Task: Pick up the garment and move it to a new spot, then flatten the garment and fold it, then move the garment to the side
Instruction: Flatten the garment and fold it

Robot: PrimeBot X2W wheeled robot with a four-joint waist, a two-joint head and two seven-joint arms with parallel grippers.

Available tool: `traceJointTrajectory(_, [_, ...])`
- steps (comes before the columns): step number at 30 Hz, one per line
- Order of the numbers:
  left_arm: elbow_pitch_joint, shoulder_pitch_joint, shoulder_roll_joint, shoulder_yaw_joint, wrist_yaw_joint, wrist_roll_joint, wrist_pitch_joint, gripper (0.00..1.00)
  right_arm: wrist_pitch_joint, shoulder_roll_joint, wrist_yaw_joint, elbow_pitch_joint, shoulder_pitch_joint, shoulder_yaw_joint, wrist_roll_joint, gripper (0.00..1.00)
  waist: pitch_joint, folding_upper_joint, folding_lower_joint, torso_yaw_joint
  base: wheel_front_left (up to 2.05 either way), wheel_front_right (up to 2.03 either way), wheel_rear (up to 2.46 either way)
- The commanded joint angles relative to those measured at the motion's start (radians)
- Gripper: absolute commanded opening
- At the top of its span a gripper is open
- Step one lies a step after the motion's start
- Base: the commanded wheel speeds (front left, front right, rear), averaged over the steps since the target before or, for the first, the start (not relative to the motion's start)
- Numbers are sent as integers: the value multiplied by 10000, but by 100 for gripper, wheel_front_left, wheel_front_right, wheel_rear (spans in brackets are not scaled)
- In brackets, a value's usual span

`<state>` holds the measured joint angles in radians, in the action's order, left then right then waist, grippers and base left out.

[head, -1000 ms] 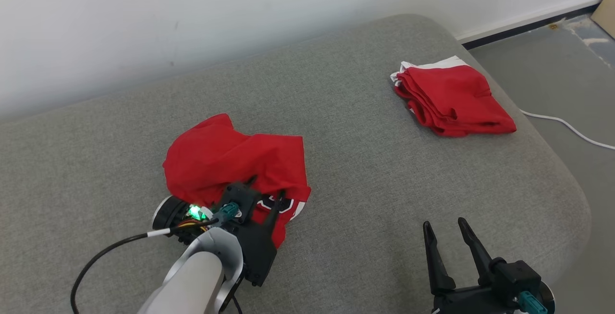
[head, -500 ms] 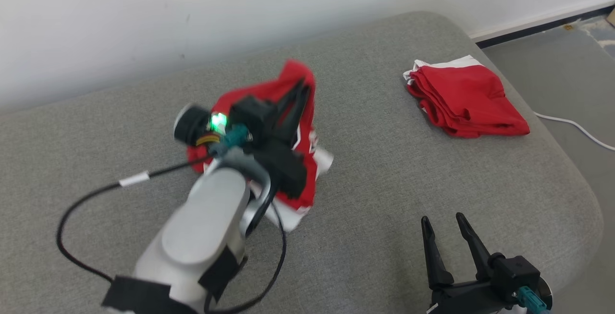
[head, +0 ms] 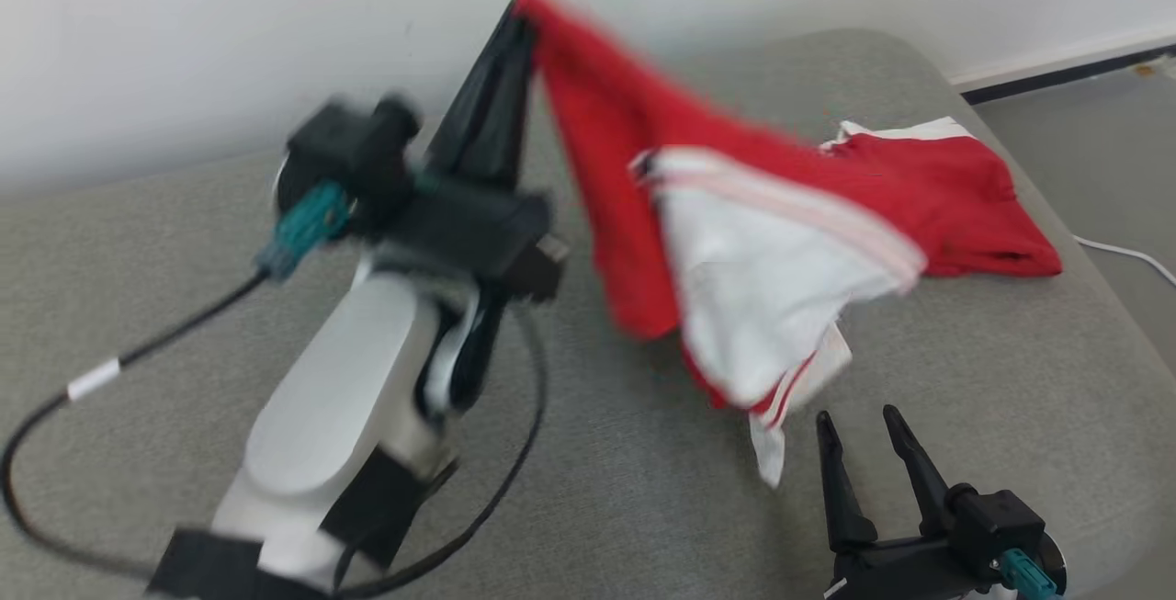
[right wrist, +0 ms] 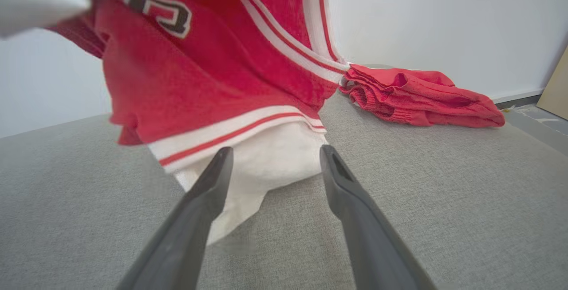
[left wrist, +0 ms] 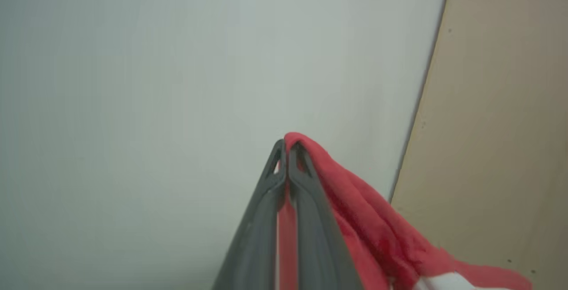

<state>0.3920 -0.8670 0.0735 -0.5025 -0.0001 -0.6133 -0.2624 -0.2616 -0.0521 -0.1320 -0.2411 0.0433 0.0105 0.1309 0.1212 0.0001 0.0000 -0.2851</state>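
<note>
head view, left to right. a black cable (head: 55, 416) is looping over the grey cushion (head: 138, 260) at the left, beside the pale left forearm (head: 322, 398). the left gripper (head: 516, 35) is pointing up and away toward the white wall (head: 184, 30), its jaws pressed together and pinching an edge of the red garment (head: 625, 214). the garment is hanging in the air from that pinch, blurred, sloping down to the right over the middle of the cushion, with a white panel and red-and-white striped trim facing the camera. its lowest white corner is reaching down just beside the right gripper (head: 854, 421); whether it is touching the cushion cannot be told. a second, folded red garment (head: 974, 205) is lying on the cushion's far right part, partly hidden behind the hanging one. the right gripper is resting low at the right, jaws spread apart and holding nothing. a white cord (head: 1130, 255) is lying on the floor (head: 1084, 122) at the right edge.

left wrist view: red cloth is showing between the closed fingers (left wrist: 262, 219) and draping off to their right.

right wrist view: the garment's white hem is hanging just beyond the open fingers (right wrist: 199, 205).
</note>
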Motion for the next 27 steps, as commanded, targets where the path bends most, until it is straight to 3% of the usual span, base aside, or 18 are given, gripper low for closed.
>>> traceJointTrajectory(1, [235, 691, 313, 186, 153, 84, -26, 0, -42, 37, 22, 24, -70, -7, 50, 100, 80, -1, 0, 359, 0, 0, 0])
traceJointTrajectory(8, [2403, 2746, 1110, 544, 575, -76, -14, 0, -43, 35, 22, 78, 101, 65, -107, 100, 237, -1, 0, 1070, 0, 0, 0])
traceJointTrajectory(14, [3391, 2912, 1177, 915, 729, -165, -31, 2, -43, 32, 22, 87, 170, 67, -148, 100, 287, -1, 0, 1355, 0, 0, 0])
traceJointTrajectory(15, [3454, 2895, 1170, 949, 718, -118, -31, 36, -43, 32, 22, 85, 167, 63, -162, 100, 287, -1, 0, 1391, 0, 0, 0])
traceJointTrajectory(16, [3452, 2879, 1166, 1043, 709, -72, -33, 100, -43, 34, 22, 78, 158, 62, -178, 100, 281, -1, 0, 1425, 0, 0, 0])
traceJointTrajectory(23, [3815, 3389, 1230, 1335, 745, -65, -29, 100, -43, 34, 22, -8, 29, 84, -187, 100, 83, -1, 0, 1470, 0, 0, 0])
traceJointTrajectory(27, [3331, 3914, 1405, 1366, 1016, 271, -29, 100, -43, 34, 22, -20, -43, 102, -155, 100, -36, -1, 0, 1419, 0, 0, 0])
